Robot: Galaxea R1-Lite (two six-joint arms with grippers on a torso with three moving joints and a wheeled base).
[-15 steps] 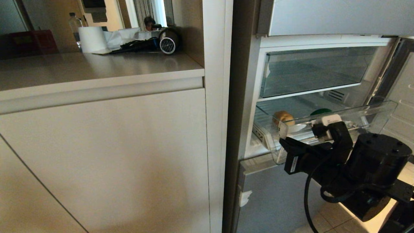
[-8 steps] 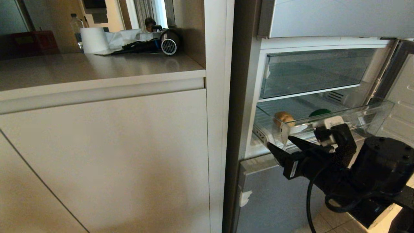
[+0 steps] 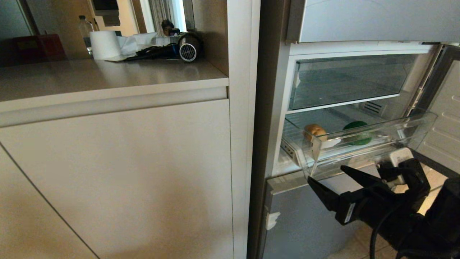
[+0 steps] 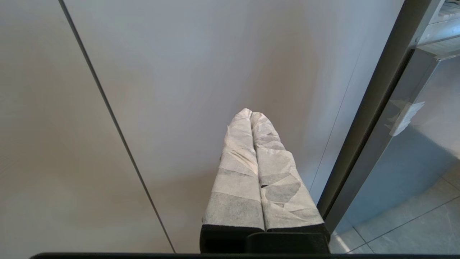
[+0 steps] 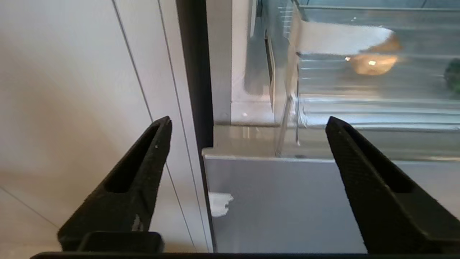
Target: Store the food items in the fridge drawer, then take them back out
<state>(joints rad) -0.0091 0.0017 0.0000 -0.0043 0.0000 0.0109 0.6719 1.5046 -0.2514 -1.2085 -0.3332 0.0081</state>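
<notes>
Standing open beside a pale cabinet, the blue-grey fridge (image 3: 305,216) shows its see-through fridge drawer (image 3: 363,151) pulled out. Inside, the potato (image 3: 315,132) lies near the drawer's left front corner and the green bell pepper (image 3: 356,132) sits well apart from it, toward the middle. Below the drawer's front edge hangs the right gripper (image 3: 329,173), fingers spread wide and empty. The left gripper (image 4: 251,115) is parked facing the cabinet, fingers pressed together. Backing away looks to be next: close the right gripper empty, then withdraw it without knocking the clear wall.
</notes>
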